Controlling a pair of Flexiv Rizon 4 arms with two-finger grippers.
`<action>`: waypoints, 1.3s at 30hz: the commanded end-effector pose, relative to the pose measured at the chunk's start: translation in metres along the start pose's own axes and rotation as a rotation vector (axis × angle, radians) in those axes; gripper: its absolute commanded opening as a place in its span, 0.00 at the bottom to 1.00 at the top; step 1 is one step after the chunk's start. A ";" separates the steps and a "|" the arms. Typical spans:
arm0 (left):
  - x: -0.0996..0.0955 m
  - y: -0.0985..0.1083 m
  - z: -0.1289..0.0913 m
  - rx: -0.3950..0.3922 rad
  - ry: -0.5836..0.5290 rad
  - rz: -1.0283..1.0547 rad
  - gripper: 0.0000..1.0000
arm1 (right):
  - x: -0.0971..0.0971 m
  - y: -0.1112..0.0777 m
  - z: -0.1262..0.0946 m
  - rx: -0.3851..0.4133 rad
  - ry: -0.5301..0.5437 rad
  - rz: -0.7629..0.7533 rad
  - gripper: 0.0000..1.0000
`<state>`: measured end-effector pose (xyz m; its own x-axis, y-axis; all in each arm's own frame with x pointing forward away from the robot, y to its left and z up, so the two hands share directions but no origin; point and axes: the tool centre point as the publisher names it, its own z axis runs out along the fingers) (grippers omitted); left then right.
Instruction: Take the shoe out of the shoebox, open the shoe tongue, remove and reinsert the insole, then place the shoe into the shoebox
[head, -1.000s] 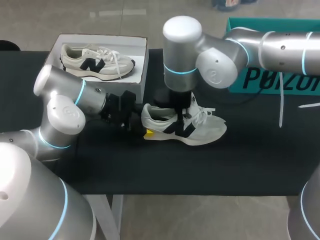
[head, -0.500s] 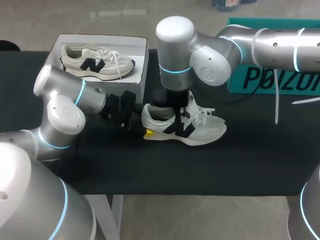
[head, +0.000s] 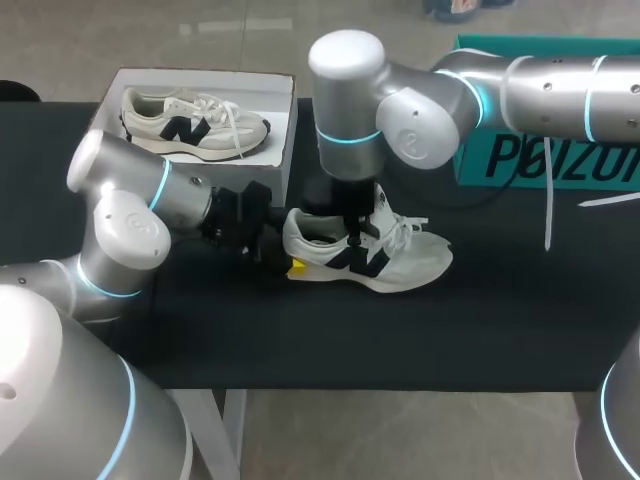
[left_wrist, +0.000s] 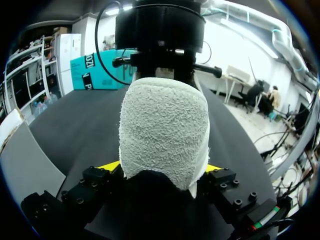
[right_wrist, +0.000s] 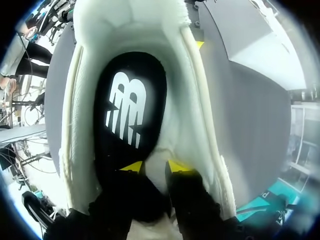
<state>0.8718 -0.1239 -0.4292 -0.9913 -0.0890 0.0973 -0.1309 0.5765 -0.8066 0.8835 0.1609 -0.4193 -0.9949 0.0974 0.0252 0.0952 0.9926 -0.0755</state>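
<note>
Left end effector (head: 287, 252) is clenching the heel of the shoe (head: 400, 258), which is sitting on its sole on the black desk (head: 400, 340) with its toe pointing toward 3 o'clock in the head view. The left wrist view is showing what the head view is hiding: the pale, rough-textured heel is sitting squarely between the two yellow tips, pressed from both sides, with the black wrist of the right arm (left_wrist: 160, 30) standing directly beyond it. The right end effector (head: 352, 230) is reaching straight down into the shoe's opening, and the head view is showing only its dark body there. The right wrist view is looking down inside the shoe, where the black insole (right_wrist: 130, 107) with a white mark is lying flat within the white lining, just ahead of that end effector. Whether it is grasping anything I cannot tell. The white shoebox (head: 284, 150) is standing at 10 o'clock from the shoe, its near corner just beside the heel, and is holding a second shoe (head: 190, 122) of the same kind. A teal box (head: 520, 165) is standing at 2 o'clock from the shoe, partly behind the right arm, whose bulky joints are covering the desk between the two boxes. The left arm (head: 130, 210) is coming in from 8 o'clock, alongside the shoebox's near wall.
</note>
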 end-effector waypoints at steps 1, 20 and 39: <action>-0.002 -0.001 0.001 -0.001 0.000 -0.002 0.00 | 0.008 0.010 0.022 0.002 0.013 -0.007 0.29; -0.002 -0.001 0.001 -0.001 0.000 -0.002 0.00 | 0.017 0.019 0.043 -0.043 0.172 -0.021 0.36; -0.002 -0.001 0.001 -0.001 0.000 -0.002 0.00 | 0.026 0.016 0.044 -0.054 0.241 0.052 0.00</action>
<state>0.8703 -0.1224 -0.4292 -0.9913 -0.0883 0.0977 -0.1308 0.5764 -0.8066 0.8745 0.1748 -0.4174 -0.9490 0.1541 0.2749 0.1451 0.9880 -0.0529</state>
